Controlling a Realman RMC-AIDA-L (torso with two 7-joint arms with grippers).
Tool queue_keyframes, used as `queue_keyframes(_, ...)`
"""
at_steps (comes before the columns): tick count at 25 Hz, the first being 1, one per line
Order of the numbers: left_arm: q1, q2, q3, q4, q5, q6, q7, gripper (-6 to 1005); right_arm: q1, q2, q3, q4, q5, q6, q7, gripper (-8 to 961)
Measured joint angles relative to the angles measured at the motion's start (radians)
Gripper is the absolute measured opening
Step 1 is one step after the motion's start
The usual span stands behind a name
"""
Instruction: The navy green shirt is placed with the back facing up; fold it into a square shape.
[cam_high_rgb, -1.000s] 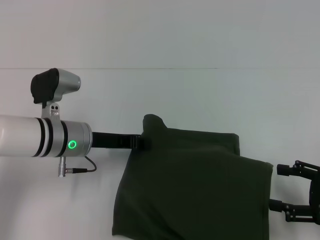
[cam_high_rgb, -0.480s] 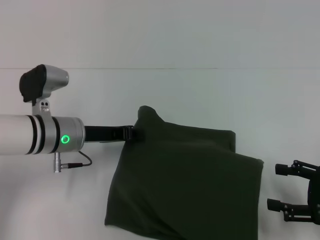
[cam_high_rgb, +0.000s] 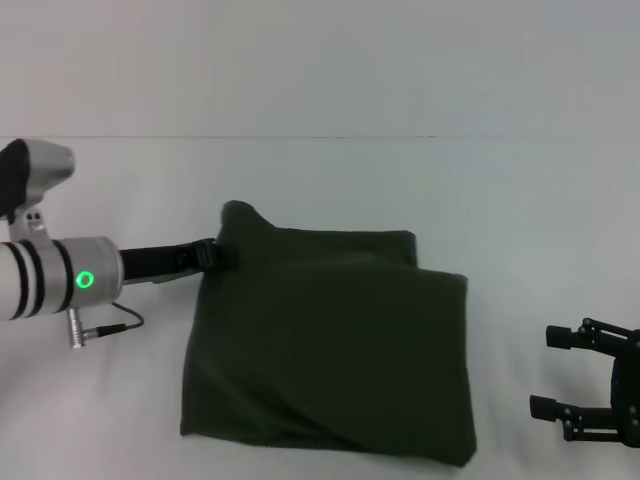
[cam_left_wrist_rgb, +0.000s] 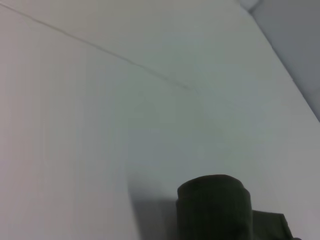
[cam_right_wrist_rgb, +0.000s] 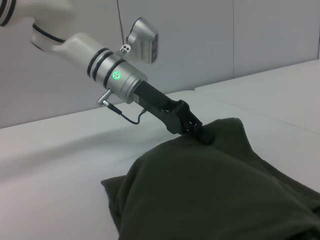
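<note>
Your navy green shirt (cam_high_rgb: 325, 345), already folded into a rough block, has slid toward the counter's (cam_high_rgb: 320, 190) left side over the last second and now lies nearer its front edge. The left gripper (cam_high_rgb: 222, 256) is clamped on the far-left corner and dragging it, so you are squaring up the placement. The right gripper (cam_high_rgb: 562, 384) waits open near the front-right corner.
</note>
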Motion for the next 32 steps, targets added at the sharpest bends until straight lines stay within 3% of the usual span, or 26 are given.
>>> queue_keyframes(8, 0.031, 0.003, -0.077, 0.001, -0.002, -0.004, 0.007, 56, 0.004, 0.001, 0.0, 0.0, 0.0, 0.0, 0.0, 921)
queue_keyframes(29, 0.032, -0.008, -0.089, 0.007, -0.002, -0.027, 0.032, 65, 0.009, 0.004, 0.0, 0.001, 0.0, 0.003, 0.0, 922)
queue_keyframes(32, 0.032, -0.012, -0.089, 0.015, -0.002, -0.031, 0.04, 189, 0.011, 0.005, 0.0, 0.0, 0.0, 0.006, 0.0, 922)
